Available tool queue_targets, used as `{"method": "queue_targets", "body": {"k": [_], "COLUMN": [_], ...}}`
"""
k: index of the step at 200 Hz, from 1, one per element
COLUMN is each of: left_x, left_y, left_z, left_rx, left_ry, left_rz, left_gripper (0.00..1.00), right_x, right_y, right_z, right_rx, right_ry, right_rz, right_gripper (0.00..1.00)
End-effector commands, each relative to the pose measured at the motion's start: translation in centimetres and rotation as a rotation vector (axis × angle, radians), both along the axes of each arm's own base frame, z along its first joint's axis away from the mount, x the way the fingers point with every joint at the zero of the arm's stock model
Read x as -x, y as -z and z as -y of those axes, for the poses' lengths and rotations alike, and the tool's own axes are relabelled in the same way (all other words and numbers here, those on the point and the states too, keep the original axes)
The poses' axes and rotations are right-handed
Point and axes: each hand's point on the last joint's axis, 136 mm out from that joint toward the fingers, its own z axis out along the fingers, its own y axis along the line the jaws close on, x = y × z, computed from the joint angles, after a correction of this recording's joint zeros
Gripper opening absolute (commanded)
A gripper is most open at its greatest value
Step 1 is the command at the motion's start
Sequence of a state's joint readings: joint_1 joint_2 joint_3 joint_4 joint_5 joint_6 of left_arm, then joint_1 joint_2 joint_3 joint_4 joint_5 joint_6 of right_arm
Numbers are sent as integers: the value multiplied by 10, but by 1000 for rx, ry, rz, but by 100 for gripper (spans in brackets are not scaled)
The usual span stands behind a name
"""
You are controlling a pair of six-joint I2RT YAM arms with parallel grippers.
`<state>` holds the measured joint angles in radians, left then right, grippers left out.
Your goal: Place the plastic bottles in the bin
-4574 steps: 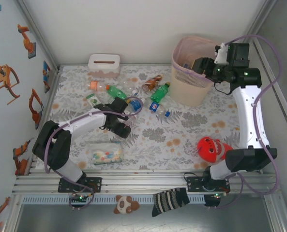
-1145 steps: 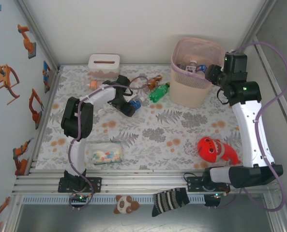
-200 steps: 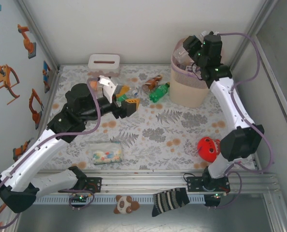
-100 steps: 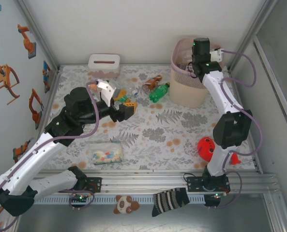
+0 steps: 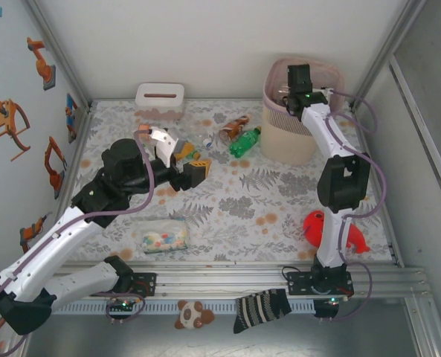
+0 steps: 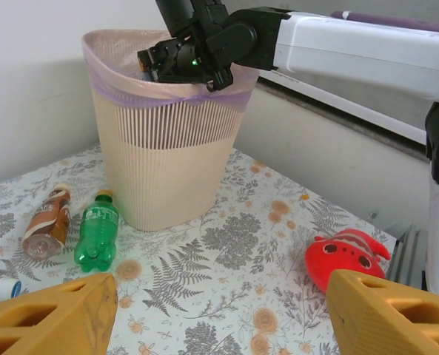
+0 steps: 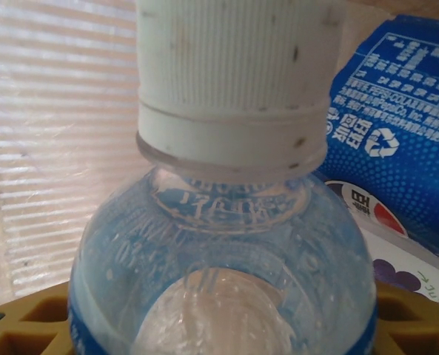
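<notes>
The right hand has dipped inside the bin, pinching a clear bottle there. Lifting out before letting go could drag the bottle back out. The left hand hangs spread and empty, well left of the bin.

A table covered in a floral print was pictured from above. A white tissue box was set at the far left and a beige-pink bin at the far right. Just left of the bin, a green bottle and a brown bottle were laid on their sides, with a clear blue-capped bottle near them. A flat clear packet of coloured pieces was seen near left, a red toy near right.
</notes>
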<state>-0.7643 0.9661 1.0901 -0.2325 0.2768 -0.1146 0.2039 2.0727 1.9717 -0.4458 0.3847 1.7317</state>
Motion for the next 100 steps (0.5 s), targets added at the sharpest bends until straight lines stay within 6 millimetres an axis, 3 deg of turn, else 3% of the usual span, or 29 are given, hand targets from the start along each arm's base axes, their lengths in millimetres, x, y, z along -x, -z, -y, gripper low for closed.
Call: {"method": "queue_targets", "body": {"k": [1, 36, 75, 100], "left_x": [0, -1, -1, -2], "left_y": [-10, -8, -8, -6], "left_z": [-3, -3, -3, -3], "left_rx": [38, 35, 34, 30], "left_ry": [-13, -16, -20, -22], "left_rz": [14, 11, 9, 6], "left_gripper": [74, 74, 74, 74], "right_x": [-1, 1, 2, 8], "right_y": [29, 25, -12, -33], "right_z": [13, 13, 14, 15], "right_rx": [-56, -86, -90, -88], "right_ry": [73, 72, 61, 55], "right_rz": [-60, -57, 10, 41], "right_gripper": [51, 65, 78, 79]}}
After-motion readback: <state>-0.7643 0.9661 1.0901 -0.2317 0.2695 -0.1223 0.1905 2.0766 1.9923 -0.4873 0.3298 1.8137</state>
